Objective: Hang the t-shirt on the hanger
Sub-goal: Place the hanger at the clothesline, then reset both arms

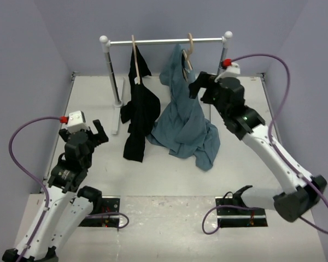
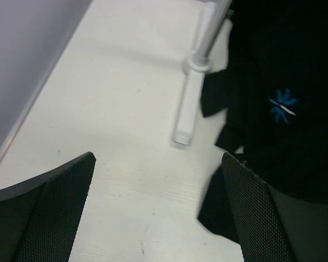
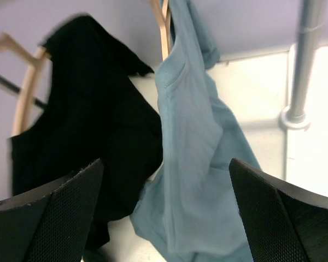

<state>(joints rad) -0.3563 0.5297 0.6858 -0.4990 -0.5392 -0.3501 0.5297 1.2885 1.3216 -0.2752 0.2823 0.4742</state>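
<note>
— Where's the shirt [image 1: 183,123] now?

— Hanging from the hanger [image 1: 189,46], towards the right end of the rail [image 1: 164,41]. It drops in one bunched length, and its bottom is heaped on the table [image 1: 251,164] below the rail.

— And the grippers?

— The right gripper [image 1: 198,86] is just under the rail's right end, beside the shirt's upper part. Its jaws are spread wide with nothing between them. The left gripper [image 1: 100,132] is well off past the rail's left end, raised over the table, equally wide and empty.

— So is it done?

— I'd say not neatly. The shirt looks caught on one arm of the hanger only. I'd take the loose shoulder close to the collar and lift it over the free arm, gently so the hook doesn't jump off the rail.

— Do the wrist views add anything?

— The right wrist view shows the collar seam against the wood, which is too small to read from above. The left wrist view shows a blue logo [image 2: 282,105] on the black garment [image 1: 138,109] and the foot of the rail's left post [image 2: 188,109]. Only the top view shows the whole heap on the table.
</note>
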